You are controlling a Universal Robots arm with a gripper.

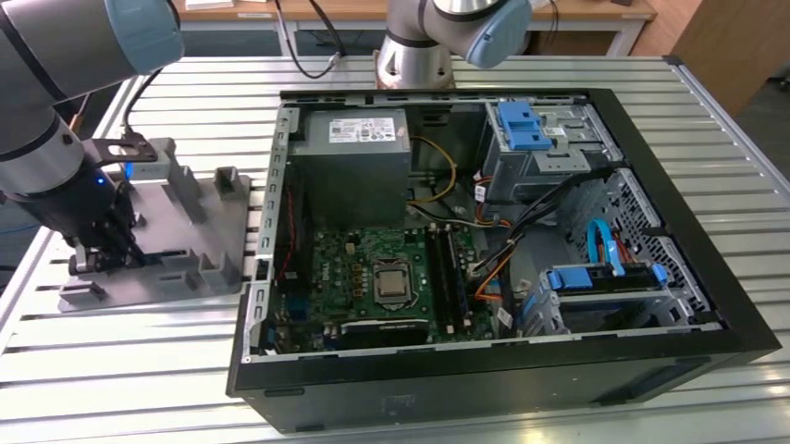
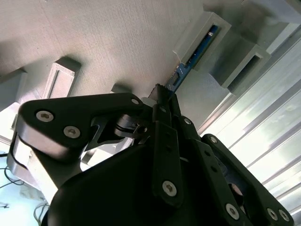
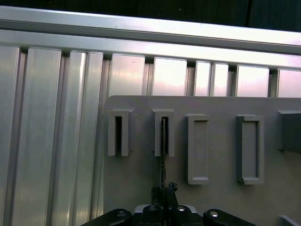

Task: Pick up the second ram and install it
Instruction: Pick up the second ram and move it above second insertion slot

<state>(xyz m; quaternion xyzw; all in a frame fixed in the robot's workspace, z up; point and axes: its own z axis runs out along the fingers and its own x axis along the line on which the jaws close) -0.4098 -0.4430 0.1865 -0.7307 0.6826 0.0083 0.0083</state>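
Slatted aluminium table [image 1: 691, 92] carries open computer case [image 1: 494, 388] and, at exterior view's left, grey tray [image 1: 173, 277]. My gripper [image 1: 105, 254] is low over tray. second ram [image 2: 195, 52] stands on edge, one end in slotted block [image 3: 164, 132], other end between my fingers [image 2: 162, 117]. Jaws nearly closed, pinching stick. Ram well apart from motherboard [image 1: 358, 277] inside case.

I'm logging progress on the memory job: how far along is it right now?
Done: the gripper is at the grey tray and shut on the second ram. In hand: the stick stands in its slotted block, not yet lifted out. Left: lifting it and seating it in the black slot rails inside the open computer case.
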